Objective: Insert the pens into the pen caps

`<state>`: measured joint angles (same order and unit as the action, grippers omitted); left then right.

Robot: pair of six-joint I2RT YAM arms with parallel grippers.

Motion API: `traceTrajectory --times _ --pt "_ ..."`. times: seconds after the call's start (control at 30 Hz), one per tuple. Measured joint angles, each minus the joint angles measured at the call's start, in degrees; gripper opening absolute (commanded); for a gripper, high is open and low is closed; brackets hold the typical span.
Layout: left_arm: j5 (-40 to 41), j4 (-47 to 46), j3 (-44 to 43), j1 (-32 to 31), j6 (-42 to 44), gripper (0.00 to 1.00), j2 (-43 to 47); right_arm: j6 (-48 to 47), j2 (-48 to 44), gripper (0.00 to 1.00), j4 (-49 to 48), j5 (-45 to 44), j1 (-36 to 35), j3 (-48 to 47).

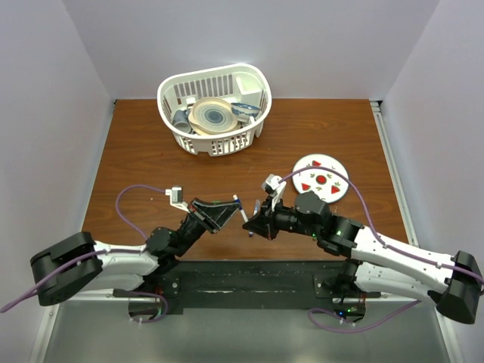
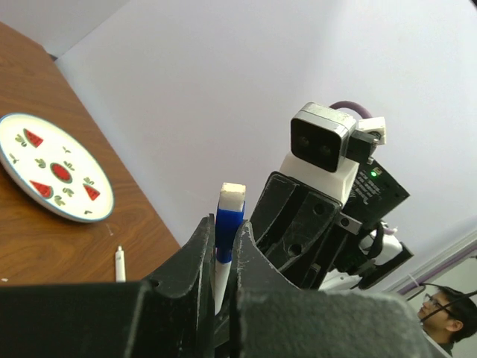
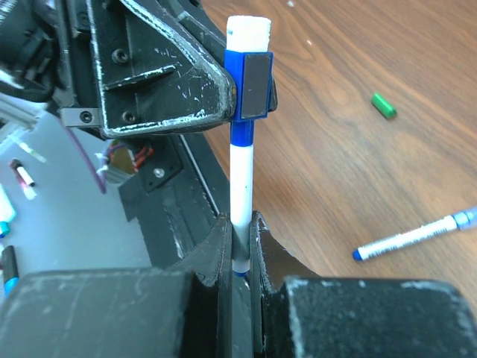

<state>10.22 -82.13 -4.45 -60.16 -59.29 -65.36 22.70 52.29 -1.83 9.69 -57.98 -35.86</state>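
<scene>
1. Your left fingers [image 2: 190, 261] are pinching the blue cap [image 3: 242, 82], pressed tight on it.
2. Your right fingers [image 3: 216, 253] are clamping the white barrel of the pen [image 3: 240, 179], low down on it.
3. Pen and cap are hanging above the desk [image 1: 151, 151], left of the plate [image 1: 321, 159], between the two arms.
4. The pen's long axis is running straight from the right fingers into the cap's mouth, and the tip is already sitting inside. Fully seated? Can't tell.
5. Next move is hinging on that line, I'd say: push along the axis, no sideways tilt.
6. A green cap [image 3: 384, 104] and another pen [image 3: 410, 239] are lying loose on the desk.
</scene>
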Motion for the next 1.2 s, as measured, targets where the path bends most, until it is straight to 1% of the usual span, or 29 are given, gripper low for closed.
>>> traceTrajectory --times 0.1,0.17,0.23,0.3,0.4,0.43,0.47,0.53,0.57,0.63,0.7,0.77,0.8,0.87,0.97,1.07,1.2 --pt "0.46 2.40 0.00 -0.55 0.63 0.00 4.70 -0.59 0.20 0.00 -0.28 2.69 0.31 -1.55" --pt "0.68 6.08 -0.17 -1.01 1.88 0.00 9.01 -0.70 0.44 0.00 -1.25 5.25 0.61 -1.92" --pt "1.09 12.41 -1.03 -1.53 3.82 0.00 14.88 -0.61 0.59 0.00 -2.82 7.48 0.92 -1.95" --pt "1.42 19.26 -2.95 -1.81 5.99 0.00 19.61 -0.39 0.42 0.04 -4.50 8.76 1.31 -1.88" --pt "1.33 29.24 -7.54 -1.86 9.11 0.00 23.43 0.02 -0.96 0.14 -7.54 9.29 1.92 -0.76" --pt "1.16 32.20 -9.16 -1.95 9.97 0.00 23.96 0.15 -1.66 0.18 -8.07 9.29 2.12 -0.37" --pt "1.11 34.64 -10.51 -2.05 10.69 0.00 24.22 0.20 -2.32 0.28 -8.15 9.27 2.29 -0.17" --pt "1.01 39.50 -13.35 -2.14 11.91 0.00 24.20 0.39 -3.48 0.36 -8.39 9.07 2.56 0.33" --pt "0.15 42.58 -14.71 -2.23 12.11 0.00 23.93 0.48 -4.09 0.41 -9.18 8.70 2.69 0.70" --pt "-1.62 48.06 -16.74 -2.47 12.61 0.00 22.49 0.70 -5.42 0.45 -9.88 7.67 3.13 1.18" --pt "-2.89 52.98 -18.91 -1.27 13.16 0.00 20.15 0.96 -8.28 0.49 -9.33 6.67 3.56 3.10" --pt "-4.63 57.44 -21.03 1.88 13.73 0.00 17.57 1.77 -12.13 0.52 -7.82 6.14 3.74 6.12" --pt "-5.31 59.45 -21.86 4.07 14.12 0.00 16.24 2.19 -14.36 0.55 -6.56 6.03 3.72 7.54" --pt "-5.18 62.79 -23.54 7.48 15.41 0.00 13.09 3.30 -18.86 0.58 -3.56 5.49 3.65 9.73" --pt "-4.20 66.93 -26.60 10.47 17.38 0.00 6.62 5.27 -26.29 0.59 2.73 2.49 3.61 11.37" --pt "-3.98 68.76 -29.33 12.44 18.95 0.00 -0.76 7.32 -31.15 0.59 7.37 -2.16 3.61 11.19" --pt "-3.80 71.10 -31.50 14.08 20.50 0.00 -9.05 11.21 -31.85 0.60 15.58 -10.45 3.61 9.03"
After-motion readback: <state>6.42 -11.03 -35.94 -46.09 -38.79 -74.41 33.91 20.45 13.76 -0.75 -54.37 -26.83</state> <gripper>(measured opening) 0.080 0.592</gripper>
